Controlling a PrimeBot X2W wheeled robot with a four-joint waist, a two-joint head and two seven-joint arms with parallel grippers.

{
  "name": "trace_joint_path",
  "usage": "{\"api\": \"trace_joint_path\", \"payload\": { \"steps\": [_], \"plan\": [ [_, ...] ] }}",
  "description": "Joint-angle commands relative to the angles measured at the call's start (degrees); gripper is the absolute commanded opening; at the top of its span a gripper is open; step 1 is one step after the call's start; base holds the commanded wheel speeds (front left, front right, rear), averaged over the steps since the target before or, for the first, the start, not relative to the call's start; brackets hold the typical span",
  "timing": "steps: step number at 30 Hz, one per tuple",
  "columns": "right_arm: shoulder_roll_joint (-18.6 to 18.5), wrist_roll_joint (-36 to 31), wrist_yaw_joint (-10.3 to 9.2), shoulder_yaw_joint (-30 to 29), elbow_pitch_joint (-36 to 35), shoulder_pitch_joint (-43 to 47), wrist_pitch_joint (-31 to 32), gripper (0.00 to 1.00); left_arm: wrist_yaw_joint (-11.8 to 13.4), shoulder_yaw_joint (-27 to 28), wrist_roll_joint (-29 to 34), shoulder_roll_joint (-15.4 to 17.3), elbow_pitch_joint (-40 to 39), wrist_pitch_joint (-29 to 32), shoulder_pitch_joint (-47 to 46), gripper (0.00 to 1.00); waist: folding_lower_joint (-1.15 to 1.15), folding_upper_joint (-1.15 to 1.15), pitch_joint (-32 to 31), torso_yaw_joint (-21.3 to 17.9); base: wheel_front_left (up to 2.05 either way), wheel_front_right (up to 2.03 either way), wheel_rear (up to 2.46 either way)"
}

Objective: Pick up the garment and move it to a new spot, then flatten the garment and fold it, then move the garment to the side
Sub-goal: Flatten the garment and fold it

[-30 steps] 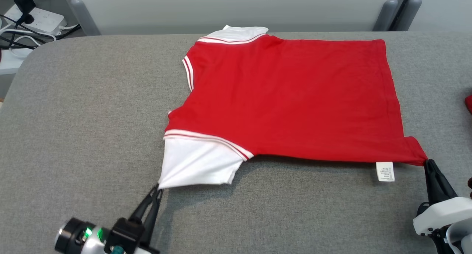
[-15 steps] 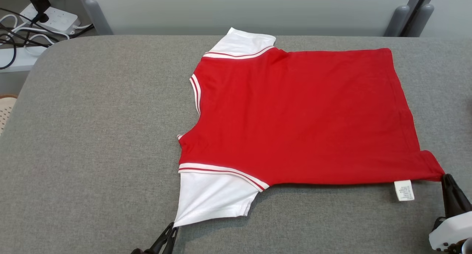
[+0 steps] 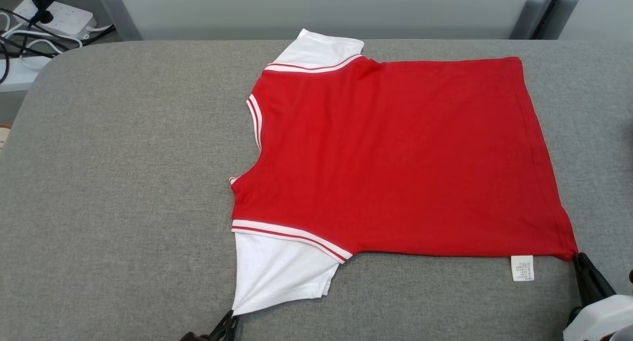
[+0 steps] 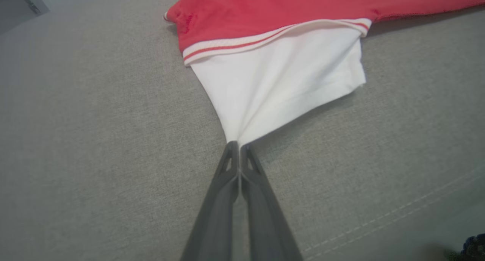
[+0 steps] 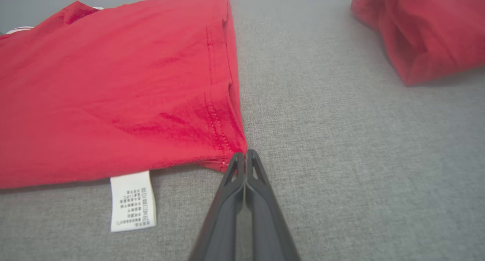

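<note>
Red shirt point(image 3: 395, 153), flattened on your counter point(image 3: 123, 182); left fingers point(image 4: 223, 189) clamp sleeve point(image 4: 280, 75), right fingers point(image 5: 229, 196) hem corner point(image 5: 223, 147); folding, setting aside remain.

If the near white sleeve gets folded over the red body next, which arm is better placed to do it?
Likely the left: the left gripper is shut on the sleeve tip; the right gripper pinches the hem corner at the other end.

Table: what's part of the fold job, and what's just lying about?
Job: red-and-white shirt, left hand shut on its white sleeve, right hand shut on its hem corner.
Lying about: other red cloth, power strip, cables.
</note>
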Motion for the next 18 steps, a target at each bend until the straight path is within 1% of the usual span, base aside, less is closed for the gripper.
{"api": "trace_joint_path", "payload": {
  "steps": [1,6,10,15,16,17,18],
  "plan": [
    [-1.3,0.2,0.23,1.2,-1.7,0.8,0.2,0.0,-0.4,1.8,-0.7,0.1,-0.2,-0.5,-2.7,0.0,0.0,0.0,0.1,-0.1,0.0,0.0,0.0],
    [-0.6,-0.7,0.23,0.7,-1.4,0.5,-0.4,0.0,-1.3,2.3,-3.2,-1.7,3.6,-1.3,-3.7,0.0,0.0,0.0,0.0,-0.5,0.0,0.0,0.0],
    [-0.4,-1.0,0.23,0.8,-0.4,0.0,-1.0,0.0,-2.3,2.4,-4.5,-2.6,6.2,-1.4,-4.7,0.0,0.0,0.0,-0.4,-0.3,0.0,0.0,0.0],
    [-0.2,-0.8,0.23,1.3,0.8,-0.2,-1.7,0.0,-2.9,3.3,-6.5,-3.2,8.9,-1.4,-5.4,0.0,0.0,0.0,-1.0,-0.1,0.0,0.0,0.0],
    [-0.1,-0.6,0.23,1.4,1.1,-0.2,-1.8,0.01,-3.1,3.2,-6.7,-3.2,9.4,-1.0,-5.6,0.23,0.0,0.0,-1.1,-0.1,0.0,0.0,0.0],
    [-0.1,-0.5,0.23,1.6,1.3,-0.2,-1.9,0.1,-3.1,3.0,-6.7,-3.1,9.9,-0.5,-5.7,0.51,0.0,0.0,-1.2,-0.2,0.0,0.0,0.0],
    [-0.1,-0.5,0.23,1.8,1.4,-0.2,-2.0,0.31,-3.1,2.7,-6.4,-3.0,10.2,-0.2,-6.0,1.0,0.0,0.0,-1.3,-0.2,0.0,0.0,0.0]
  ]
}}
